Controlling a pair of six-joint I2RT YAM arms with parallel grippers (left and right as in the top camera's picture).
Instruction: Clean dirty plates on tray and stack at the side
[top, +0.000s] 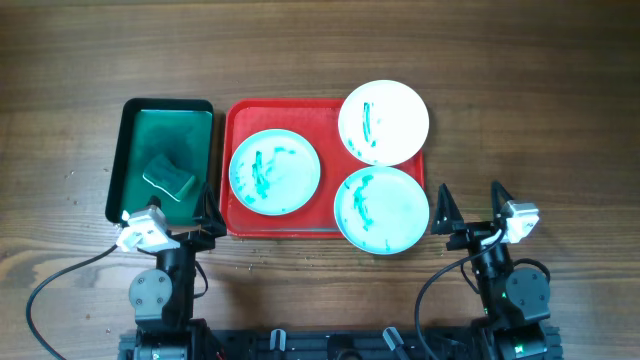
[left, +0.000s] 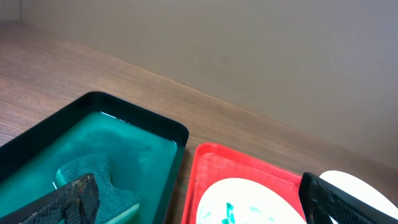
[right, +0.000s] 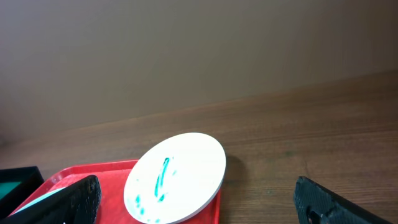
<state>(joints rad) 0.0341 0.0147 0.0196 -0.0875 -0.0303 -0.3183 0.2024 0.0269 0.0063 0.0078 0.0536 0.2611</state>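
The red tray (top: 236, 120) lies at mid-table with three white plates smeared teal. One plate (top: 274, 171) lies flat in the tray's left half. A second (top: 384, 121) rests tilted on the far right rim. A third (top: 381, 209) overhangs the near right corner. My left gripper (top: 205, 207) is open and empty, just near the gap between the two trays. My right gripper (top: 470, 205) is open and empty, to the right of the near right plate. In the right wrist view the tilted plate (right: 177, 176) sits on the tray rim (right: 214, 208).
A dark green tray (top: 128, 150) with teal water and a green sponge (top: 167, 174) stands left of the red tray. It also shows in the left wrist view (left: 143, 118) with the sponge (left: 109, 186). Bare wooden table surrounds both trays.
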